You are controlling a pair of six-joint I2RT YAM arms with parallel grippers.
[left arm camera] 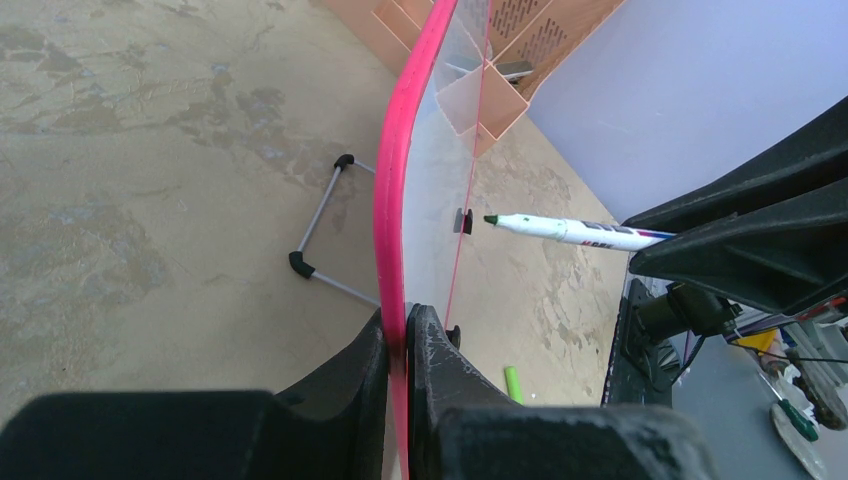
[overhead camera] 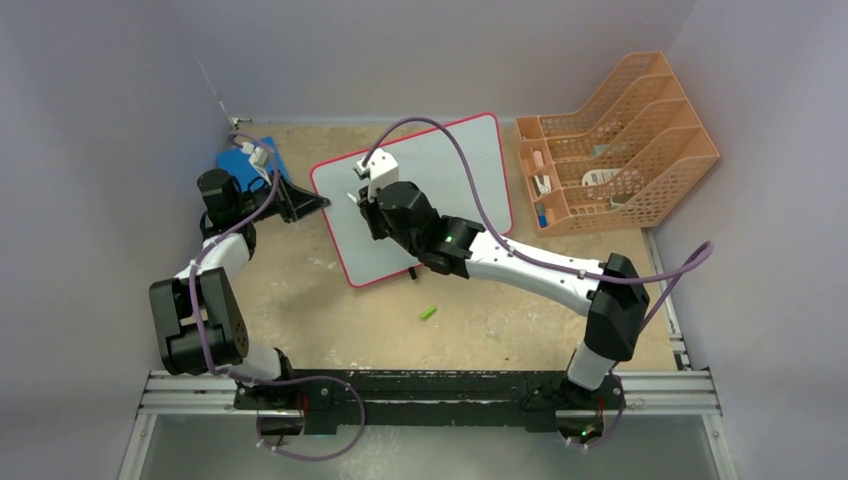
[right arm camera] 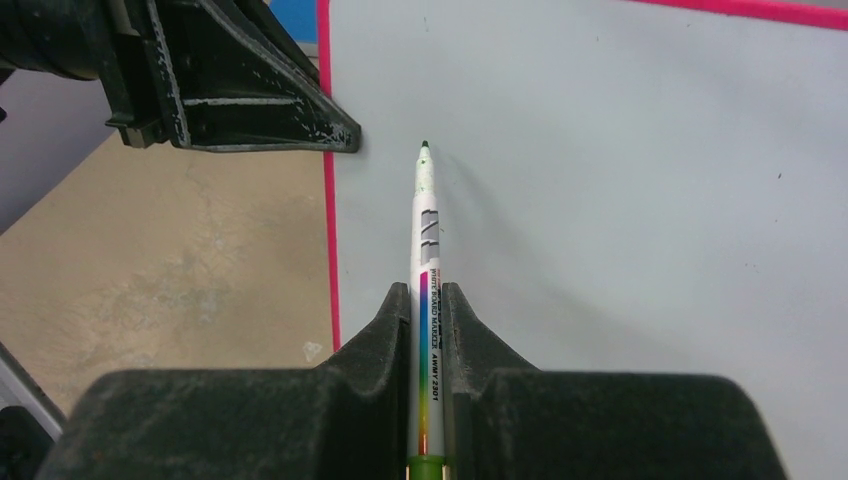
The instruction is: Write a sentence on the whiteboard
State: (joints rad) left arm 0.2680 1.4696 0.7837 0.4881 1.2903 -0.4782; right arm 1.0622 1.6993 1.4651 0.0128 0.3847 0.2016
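The left gripper (left arm camera: pixel 405 325) is pinched shut on the red edge of the whiteboard (left arm camera: pixel 435 230). The right gripper (right arm camera: pixel 427 295) squeezes a pen (right arm camera: pixel 424 220), its green tip close to the white face. The top view shows the board standing mid-table (overhead camera: pixel 300 300) and a green cap (overhead camera: pixel 428 313) lying near it, which the right wrist view misses.

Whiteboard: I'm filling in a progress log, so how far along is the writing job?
Done: the marker is uncapped, its green cap lying on the table, and the left end effector clamps the whiteboard by its red rim. In hand: the right end effector holds the marker, tip close to the surface beside that rim. Left: no writing shows, so the whole sentence.
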